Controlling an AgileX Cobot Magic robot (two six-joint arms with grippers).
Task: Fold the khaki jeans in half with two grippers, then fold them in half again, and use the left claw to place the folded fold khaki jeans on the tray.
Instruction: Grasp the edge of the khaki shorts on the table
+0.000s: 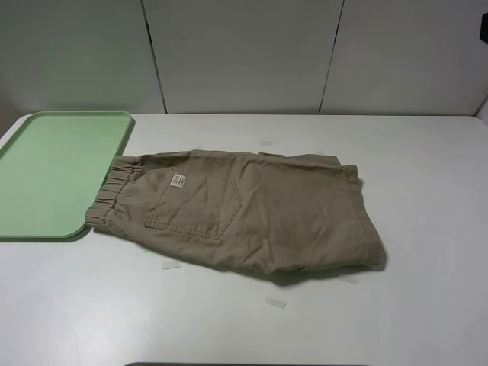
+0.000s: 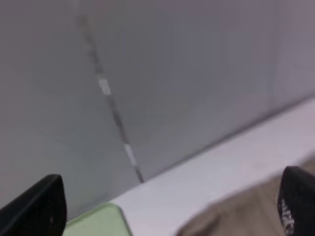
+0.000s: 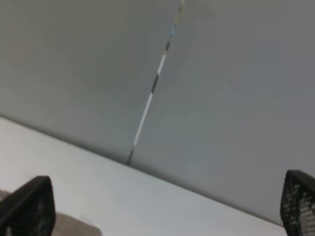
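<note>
Exterior high: khaki jeans [image 1: 290, 221], pocket [image 1: 194, 206] and label [image 1: 177, 181] up, waistband [image 1: 114, 189] against tray [image 1: 53, 168].

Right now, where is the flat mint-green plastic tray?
In the exterior high view the flat mint-green plastic tray lies at the left edge of the white table, with the elastic waistband of the khaki jeans right at its right rim.
</note>
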